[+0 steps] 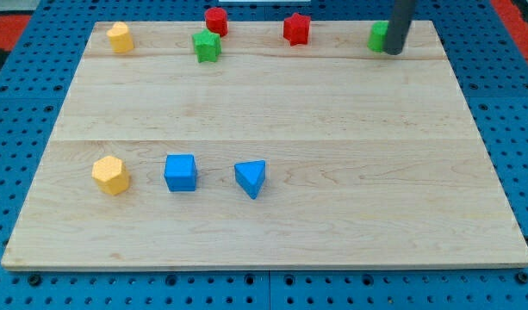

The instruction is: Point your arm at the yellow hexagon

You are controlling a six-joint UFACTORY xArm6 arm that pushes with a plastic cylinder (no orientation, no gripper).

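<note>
A yellow hexagon [111, 175] lies near the board's bottom left. A second yellow block [120, 37], whose shape is unclear, sits at the top left corner. My rod comes down at the view's top right, and my tip [391, 52] rests on the board right beside a green block [378, 35], partly covering it. The tip is far from both yellow blocks, across the board to the right.
A red block [216, 21], a green star [207, 46] and a red star [296, 28] line the top edge. A blue cube [180, 172] and a blue triangle [251, 178] lie right of the yellow hexagon. The wooden board [272, 112] rests on a blue pegboard.
</note>
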